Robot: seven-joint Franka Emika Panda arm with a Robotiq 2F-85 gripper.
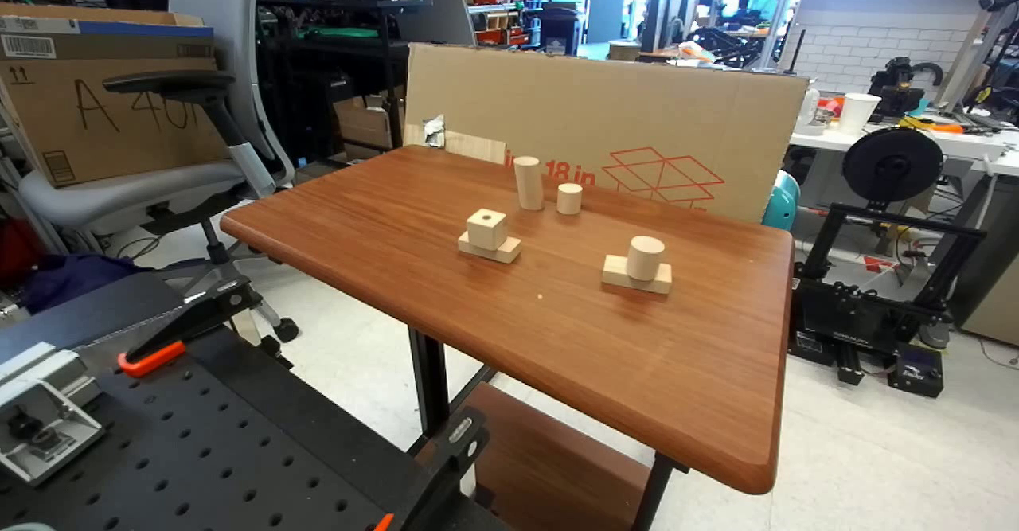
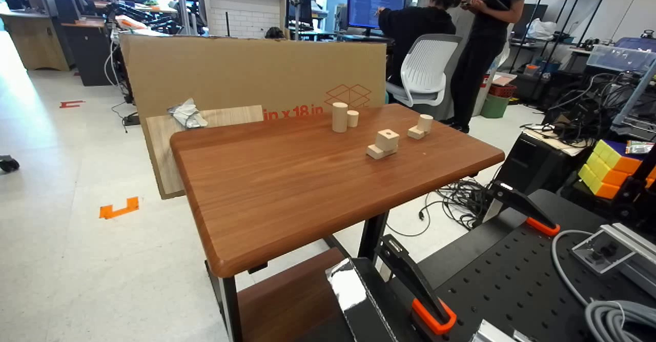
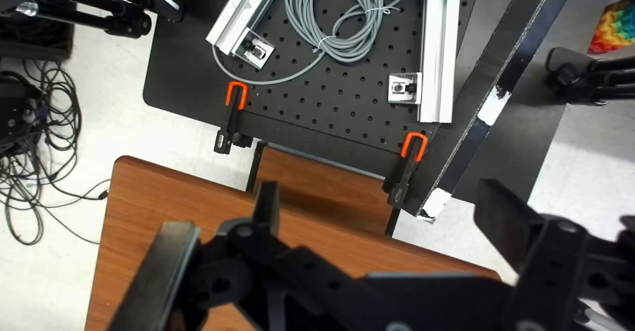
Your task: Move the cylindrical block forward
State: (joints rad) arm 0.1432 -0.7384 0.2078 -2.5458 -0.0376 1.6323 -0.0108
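The cylindrical block (image 1: 529, 185) is a plain pale-wood cylinder, taller than wide. It stands on end on the brown wooden table (image 1: 398, 244), near the table's back edge by the cardboard. It also shows in an exterior view (image 2: 339, 118), beside and partly in front of a shorter stubby cylinder. The block is out of the wrist view. My gripper (image 3: 379, 197) shows only in the wrist view. Its two fingers are wide apart with nothing between them, over the table edge and the floor. The gripper is away from the block and does not show in either exterior view.
A stubby cylinder (image 1: 569, 198) stands beside the block. A holed cube (image 1: 487, 229) and a wide cylinder (image 1: 645, 258) sit with flat wooden pieces. Cardboard (image 1: 589, 117) stands behind the table. A black perforated board (image 3: 347, 93) with orange-tipped clamps and a coiled cable borders the table.
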